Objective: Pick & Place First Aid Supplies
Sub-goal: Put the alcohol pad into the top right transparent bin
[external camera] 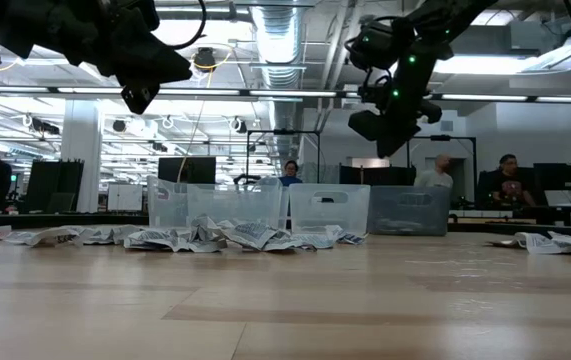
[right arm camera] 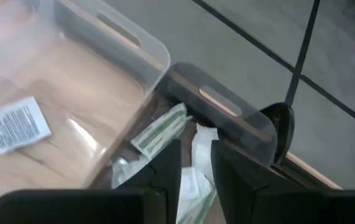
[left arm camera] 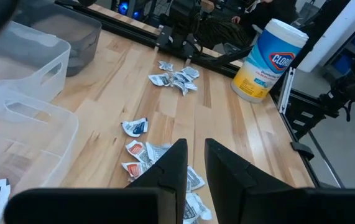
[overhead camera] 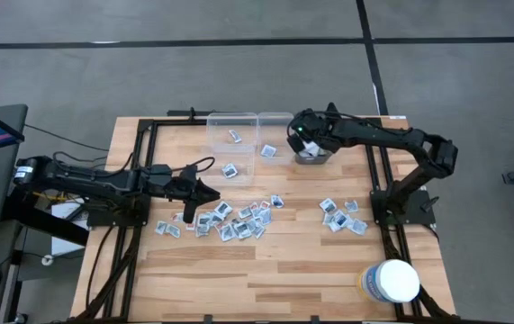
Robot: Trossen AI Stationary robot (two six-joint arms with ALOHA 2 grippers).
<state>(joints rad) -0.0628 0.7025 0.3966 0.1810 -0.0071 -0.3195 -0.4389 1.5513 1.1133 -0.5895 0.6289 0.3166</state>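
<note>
- Seen from overhead, a white round tub [overhead camera: 392,281] stands at the near edge of the wooden bench [overhead camera: 266,270], toward five o'clock.
- Mid-bench, the first aid supplies [overhead camera: 234,220] lie as a loose spread of small flat packets; a smaller cluster [overhead camera: 341,216] sits toward three o'clock.
- The left end effector [overhead camera: 193,192] hangs over the nine o'clock end of the main spread. Its fingers stand slightly apart with nothing between them.
- At the far edge, around twelve o'clock, two clear bins [overhead camera: 233,137] hold a few packets; a smaller dark bin [overhead camera: 311,155] sits just beside them.
- The right end effector [right arm camera: 194,163] hovers over the dark bin, fingers narrowly apart, nothing clamped. Pale wrappers [right arm camera: 160,132] lie in the bin below.
- Risk, as I judge it: a released wrapper could catch on the bin's rim or cling to a finger and land outside.
- Risk: the left fingers may pinch two overlapping packets at once.
- Hard to make out: packet prints, and how full the dark bin is, since the arm covers it from above.
</note>
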